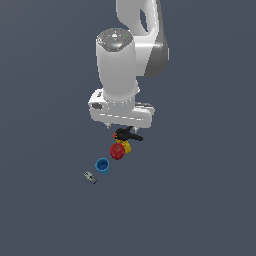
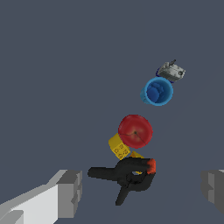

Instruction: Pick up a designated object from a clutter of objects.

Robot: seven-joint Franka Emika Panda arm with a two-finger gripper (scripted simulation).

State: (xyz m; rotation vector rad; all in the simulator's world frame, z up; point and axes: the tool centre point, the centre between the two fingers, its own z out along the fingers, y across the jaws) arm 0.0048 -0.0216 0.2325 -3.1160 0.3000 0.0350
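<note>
1. Gripper (image 2: 140,192): your jaws stand wide apart and carry nothing. The wrist view shows one finger (image 2: 65,192) at each side with the clutter between and beyond them. In the exterior view the hand hangs above the near end of the row, not touching anything.
2. Black clamp (image 2: 127,175): it lies right between your fingers, red tip toward the target. It is not the pick, and it crowds the approach.
3. Red round object (image 2: 135,130): your target. It sits just past the clamp, ahead of the fingertips, touching or overlapping the yellow block (image 2: 118,146). It looks glossy and rigid, so probably light but slippery. Close across its widest middle, squarely, or it may squirt out.
4. Blue cup (image 2: 157,92): further ahead, apart from the target.
5. Small grey piece (image 2: 171,71): farthest out, just beside the cup.
</note>
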